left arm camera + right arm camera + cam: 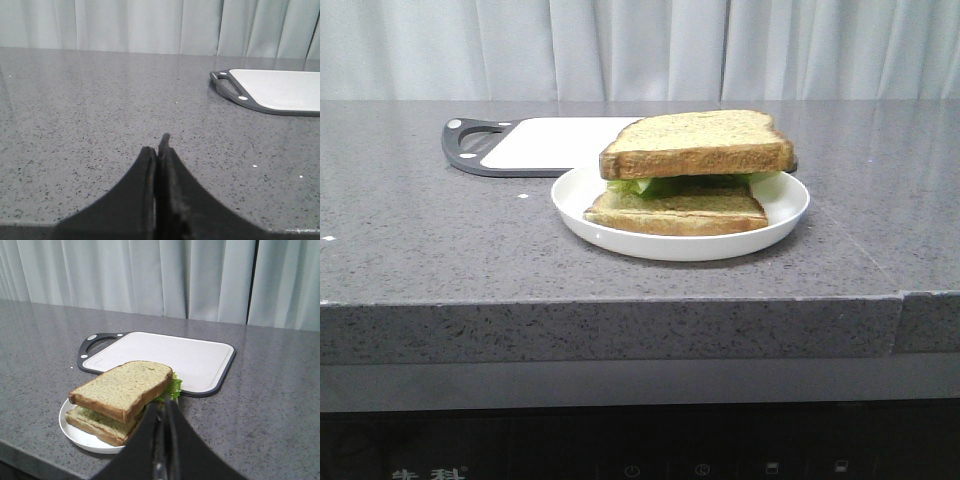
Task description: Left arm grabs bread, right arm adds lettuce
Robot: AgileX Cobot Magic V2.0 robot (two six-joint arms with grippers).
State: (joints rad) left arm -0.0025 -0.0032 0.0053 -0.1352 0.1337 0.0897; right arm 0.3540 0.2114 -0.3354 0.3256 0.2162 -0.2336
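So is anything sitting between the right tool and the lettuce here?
Yes. The lettuce is sandwiched on the plate, with the top bread slice lying over it, so only green edges show. In the right wrist view, the shut right tool is still short of the sandwich; no other object stands between.

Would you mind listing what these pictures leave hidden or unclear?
- Lettuce: mostly hidden between the bread and the lower slice, both views.
- Left gripper and right gripper: bodies cut off by the wrist views' edges.
- Cutting board: far corner hidden by the sandwich, front view.
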